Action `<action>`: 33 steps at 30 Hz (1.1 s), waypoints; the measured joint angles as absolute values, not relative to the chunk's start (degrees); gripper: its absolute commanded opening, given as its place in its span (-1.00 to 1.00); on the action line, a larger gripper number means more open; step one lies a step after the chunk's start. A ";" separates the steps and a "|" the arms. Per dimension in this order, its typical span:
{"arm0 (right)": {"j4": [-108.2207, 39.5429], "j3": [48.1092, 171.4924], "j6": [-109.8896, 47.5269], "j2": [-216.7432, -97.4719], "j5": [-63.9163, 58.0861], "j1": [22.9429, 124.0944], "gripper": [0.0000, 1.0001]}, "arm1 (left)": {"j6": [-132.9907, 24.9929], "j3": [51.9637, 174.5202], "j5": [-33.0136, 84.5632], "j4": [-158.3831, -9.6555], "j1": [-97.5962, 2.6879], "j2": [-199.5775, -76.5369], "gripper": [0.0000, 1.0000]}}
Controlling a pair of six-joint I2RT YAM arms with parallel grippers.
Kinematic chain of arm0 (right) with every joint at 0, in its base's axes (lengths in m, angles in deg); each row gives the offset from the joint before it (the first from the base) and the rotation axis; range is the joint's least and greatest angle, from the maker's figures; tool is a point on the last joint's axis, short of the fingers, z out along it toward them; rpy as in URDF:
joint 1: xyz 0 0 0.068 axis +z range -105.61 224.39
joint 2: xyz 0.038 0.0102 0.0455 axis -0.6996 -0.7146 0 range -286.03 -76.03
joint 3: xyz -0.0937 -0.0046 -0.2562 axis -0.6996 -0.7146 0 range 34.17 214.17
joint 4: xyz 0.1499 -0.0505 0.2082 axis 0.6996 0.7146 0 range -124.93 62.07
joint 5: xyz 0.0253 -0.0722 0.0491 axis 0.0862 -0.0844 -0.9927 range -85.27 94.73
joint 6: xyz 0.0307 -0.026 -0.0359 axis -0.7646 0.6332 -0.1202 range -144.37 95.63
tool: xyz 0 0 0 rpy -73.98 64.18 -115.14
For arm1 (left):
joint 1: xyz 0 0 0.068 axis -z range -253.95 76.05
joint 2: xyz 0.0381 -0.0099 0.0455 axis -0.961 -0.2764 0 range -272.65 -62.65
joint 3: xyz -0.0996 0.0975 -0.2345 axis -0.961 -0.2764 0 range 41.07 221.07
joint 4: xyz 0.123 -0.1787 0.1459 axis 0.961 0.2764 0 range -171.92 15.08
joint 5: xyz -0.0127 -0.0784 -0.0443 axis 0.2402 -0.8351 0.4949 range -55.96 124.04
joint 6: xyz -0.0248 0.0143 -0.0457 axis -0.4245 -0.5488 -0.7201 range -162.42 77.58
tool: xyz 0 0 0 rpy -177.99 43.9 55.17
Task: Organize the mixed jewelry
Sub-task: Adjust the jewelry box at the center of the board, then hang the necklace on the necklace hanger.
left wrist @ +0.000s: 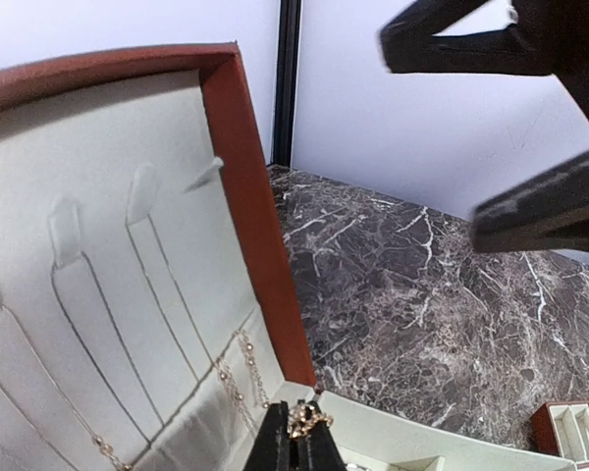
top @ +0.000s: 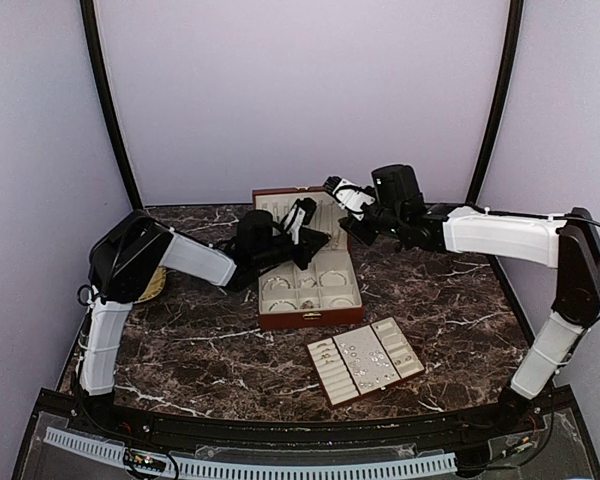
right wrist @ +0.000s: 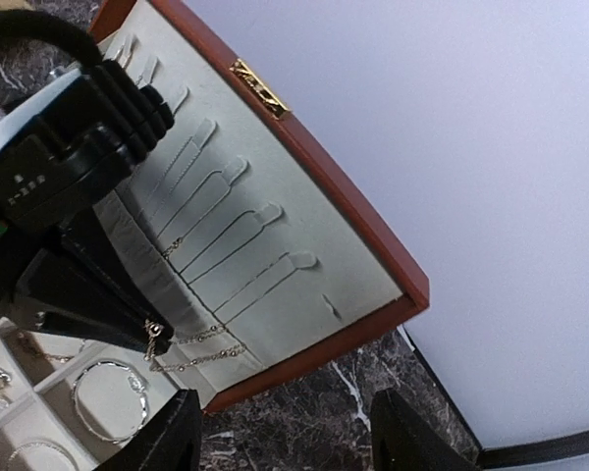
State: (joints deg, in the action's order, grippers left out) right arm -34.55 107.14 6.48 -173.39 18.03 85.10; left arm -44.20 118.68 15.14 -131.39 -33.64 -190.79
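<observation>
- Left gripper [left wrist: 296,437] is pinched tight on a fine chain [left wrist: 310,420] at the foot of the lid [left wrist: 243,167]; the frame edge cuts off its fingers.
- Box [top: 310,318] compartments hold bangles [right wrist: 106,397], partly hidden behind the left arm.
- Right gripper [right wrist: 287,407] is spread wide and holds nothing, just off the lid's corner.
- Tray [top: 325,385] carries small silvery jewelry [top: 368,352], too tiny to tell apart.
</observation>
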 measured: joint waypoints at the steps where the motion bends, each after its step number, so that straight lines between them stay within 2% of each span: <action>1: -35.64 105.47 5.37 -171.81 17.74 84.90 0.25 | -44.35 119.44 15.21 -130.65 -33.77 -190.79 -1.00; 6: -40.34 98.83 -1.80 -164.91 14.70 83.07 0.28 | -44.59 124.03 15.27 -125.55 -34.25 -190.79 -1.00; 9: -43.82 95.31 -7.61 -161.45 11.97 80.84 0.19 | -44.73 127.11 15.51 -122.19 -34.32 -190.79 -1.00; 16: -56.39 81.74 -18.56 -154.53 7.62 78.43 0.22 | -45.07 132.73 15.82 -114.21 -34.32 -190.98 -1.00; 24: -66.90 75.92 -28.29 -158.04 1.22 78.00 0.13 | -45.82 139.07 16.61 -105.31 -34.32 -192.10 -1.00; 33: -72.17 78.22 -32.46 -166.63 -3.26 77.19 -0.04 | -46.58 141.30 16.93 -102.21 -34.58 -192.95 -1.00</action>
State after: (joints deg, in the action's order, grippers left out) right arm -72.17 78.22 -32.46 -166.63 -3.26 77.19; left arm -46.58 141.30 16.93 -102.21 -34.58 -192.95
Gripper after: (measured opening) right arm 0.508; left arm 0.035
